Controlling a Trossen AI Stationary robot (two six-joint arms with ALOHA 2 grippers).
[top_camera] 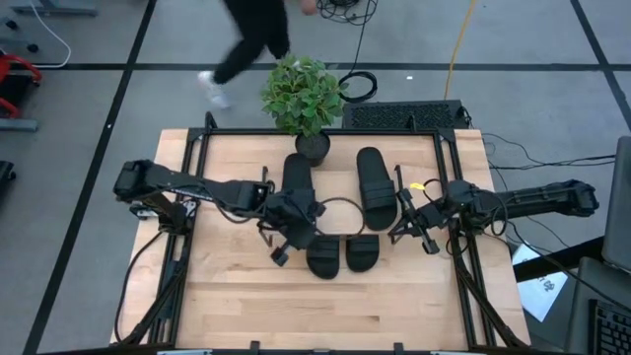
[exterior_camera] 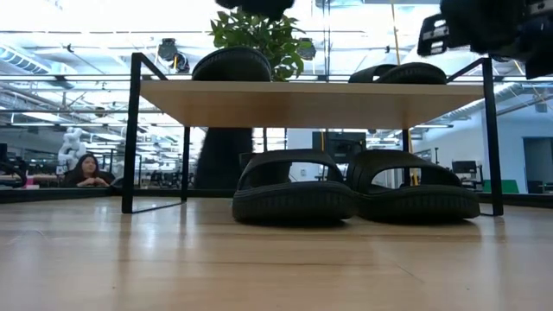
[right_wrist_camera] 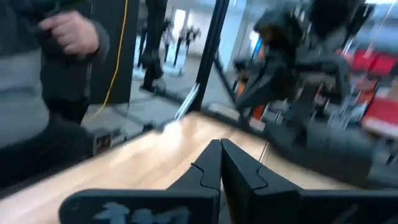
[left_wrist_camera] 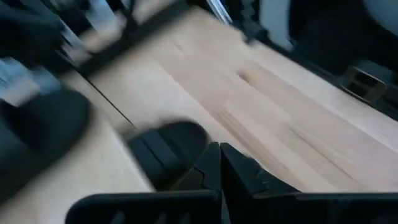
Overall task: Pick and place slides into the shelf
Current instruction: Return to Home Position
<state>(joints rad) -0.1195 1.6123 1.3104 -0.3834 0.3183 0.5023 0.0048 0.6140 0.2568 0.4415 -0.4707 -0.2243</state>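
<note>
Four black slides sit at the shelf point(exterior_camera: 311, 102). Two lie on its light wood top point(top_camera: 335, 173): one slide point(top_camera: 298, 177) on the left and one slide point(top_camera: 375, 185) on the right. The other two stand side by side on the table under the plank, the left slide point(exterior_camera: 294, 186) and the right slide point(exterior_camera: 415, 186), their ends point(top_camera: 323, 258) point(top_camera: 361, 253) sticking out at the near side. My left gripper point(top_camera: 281, 251) is shut and hovers over the shelf's near left corner. My right gripper point(top_camera: 426, 240) is shut and held just right of the shelf.
A potted plant point(top_camera: 303, 99) stands at the table's far edge behind the shelf. A person point(top_camera: 246, 39) walks on the floor beyond it, and a person's hand point(right_wrist_camera: 68, 31) shows in the right wrist view. Bare wood point(top_camera: 325, 306) lies near the table's near edge.
</note>
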